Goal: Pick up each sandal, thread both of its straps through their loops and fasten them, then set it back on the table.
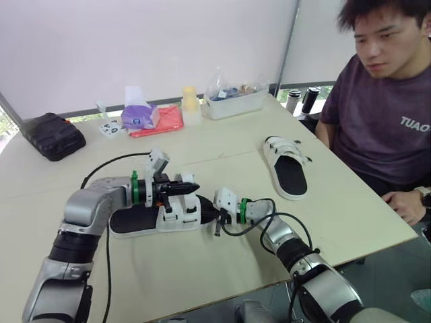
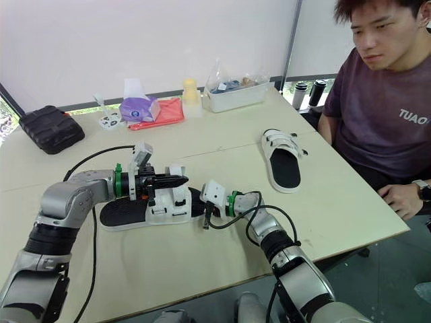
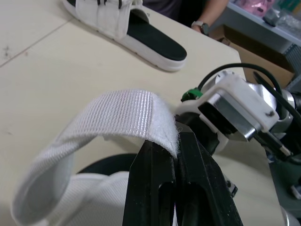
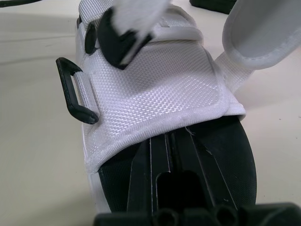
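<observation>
Closest to you, your right pincer (image 4: 168,139) has its fingers pressed together. The tips lie on the black footbed of the near sandal (image 1: 135,222), right at the edge of its white upper; I cannot tell whether they pinch anything. A black loop (image 4: 73,92) stands out from the side of the upper, just beside those tips.

Just past the right pincer, your left pincer (image 3: 176,143) hangs over the same sandal, clamped on the end of one white strap (image 3: 117,110), which arches up off the upper. The sandal's sole lies on the table (image 1: 168,269).

Beyond the right pincer and well apart from it, the far sandal (image 1: 286,165) lies flat, near a seated person (image 1: 384,114). Farther off, beyond the left pincer, sit a black pouch (image 1: 52,134), a tissue pack (image 1: 140,116), a red cloth (image 1: 168,120) and a clear tub (image 1: 236,102).
</observation>
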Controlling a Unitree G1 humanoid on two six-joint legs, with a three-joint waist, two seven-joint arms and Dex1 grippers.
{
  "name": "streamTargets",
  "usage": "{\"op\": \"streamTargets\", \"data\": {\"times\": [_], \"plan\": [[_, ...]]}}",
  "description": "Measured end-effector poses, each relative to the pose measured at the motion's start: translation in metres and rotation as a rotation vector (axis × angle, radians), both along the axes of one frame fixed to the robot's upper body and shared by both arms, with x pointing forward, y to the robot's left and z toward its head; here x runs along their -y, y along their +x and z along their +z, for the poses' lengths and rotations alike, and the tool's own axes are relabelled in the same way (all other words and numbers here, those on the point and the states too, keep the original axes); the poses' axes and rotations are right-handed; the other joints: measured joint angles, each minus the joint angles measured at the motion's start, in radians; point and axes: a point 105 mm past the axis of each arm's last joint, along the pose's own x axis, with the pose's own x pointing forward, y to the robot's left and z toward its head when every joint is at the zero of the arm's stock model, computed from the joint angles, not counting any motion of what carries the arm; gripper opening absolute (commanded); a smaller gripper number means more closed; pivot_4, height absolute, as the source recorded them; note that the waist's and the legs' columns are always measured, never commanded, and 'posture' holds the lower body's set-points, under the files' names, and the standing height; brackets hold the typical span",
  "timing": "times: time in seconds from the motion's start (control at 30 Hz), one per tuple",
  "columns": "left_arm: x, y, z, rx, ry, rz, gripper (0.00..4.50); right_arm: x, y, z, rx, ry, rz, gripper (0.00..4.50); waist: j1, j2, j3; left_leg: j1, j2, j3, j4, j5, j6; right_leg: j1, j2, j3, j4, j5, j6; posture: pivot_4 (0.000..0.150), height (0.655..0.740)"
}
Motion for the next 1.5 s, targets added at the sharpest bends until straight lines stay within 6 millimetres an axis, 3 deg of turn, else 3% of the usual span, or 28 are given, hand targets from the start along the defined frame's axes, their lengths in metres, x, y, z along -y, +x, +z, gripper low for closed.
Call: {"op": "streamTargets", "data": {"times": [0.23,0.4,0.73,1.5], "plan": [[0.002,-0.016,0.007,-0.002,-0.003,-0.002,0.01,0.001,-0.007,0.002,0.019,0.027,-0.016,0.00,0.002,0.000,0.001,-0.003,0.000,0.000,-0.004,0.000,-0.001,-0.005,0.000,0.000,0.000,-0.001,-0.002,0.150,0.7400],[0.004,-0.019,0.008,0.013,0.004,0.015,0.01,0.002,-0.011,0.005,0.021,0.035,-0.030,0.00,0.003,-0.001,0.001,-0.007,0.000,0.000,-0.005,0.003,-0.018,-0.015,-0.001,0.001,0.000,0.000,0.000,0.150,0.7400],[-0.003,-0.022,0.004,-0.003,0.036,0.023,0.01,0.004,-0.015,0.007,0.016,0.035,-0.042,0.00,0.004,-0.002,0.002,-0.009,-0.001,0.001,-0.006,0.002,-0.020,-0.017,-0.001,0.001,-0.003,0.000,0.000,0.150,0.7400],[0.003,-0.023,-0.008,0.025,0.091,-0.003,0.01,0.004,-0.019,0.007,0.012,0.046,-0.057,0.00,0.004,-0.003,0.002,-0.009,-0.001,0.002,-0.006,0.001,-0.021,-0.017,-0.001,0.001,-0.003,-0.002,0.000,0.150,0.7400]]}}
